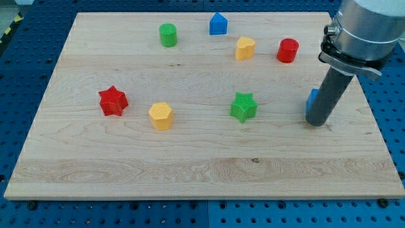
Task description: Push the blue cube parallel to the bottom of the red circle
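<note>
The blue cube (312,99) is at the view's right, mostly hidden behind the dark rod; only a thin blue edge shows on the rod's left side. My tip (316,122) rests on the board right against that cube, just below and to the right of it. The red circle (287,50), a short red cylinder, stands near the view's top right, above and left of the cube and well apart from it.
A blue house-shaped block (218,24), a green cylinder (168,35) and a yellow block (245,48) stand along the top. A green star (243,106), a yellow hexagon (161,116) and a red star (113,101) lie across the middle. The board's right edge (370,114) is near the rod.
</note>
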`<state>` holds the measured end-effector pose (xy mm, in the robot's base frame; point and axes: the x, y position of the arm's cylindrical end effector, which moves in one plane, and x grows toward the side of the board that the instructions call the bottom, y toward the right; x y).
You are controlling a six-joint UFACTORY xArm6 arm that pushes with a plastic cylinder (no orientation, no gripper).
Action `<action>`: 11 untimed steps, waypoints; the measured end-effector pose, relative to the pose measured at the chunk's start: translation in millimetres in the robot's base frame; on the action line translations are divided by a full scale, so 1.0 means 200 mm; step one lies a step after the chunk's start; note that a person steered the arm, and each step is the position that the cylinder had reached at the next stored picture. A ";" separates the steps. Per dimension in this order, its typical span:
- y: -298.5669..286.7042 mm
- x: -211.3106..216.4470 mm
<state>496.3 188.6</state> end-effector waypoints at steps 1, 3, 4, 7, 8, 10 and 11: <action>0.06 0.10; 0.31 0.21; 0.26 0.08; 0.21 -0.05; 0.15 -0.05; -0.01 -0.14; -0.05 -0.20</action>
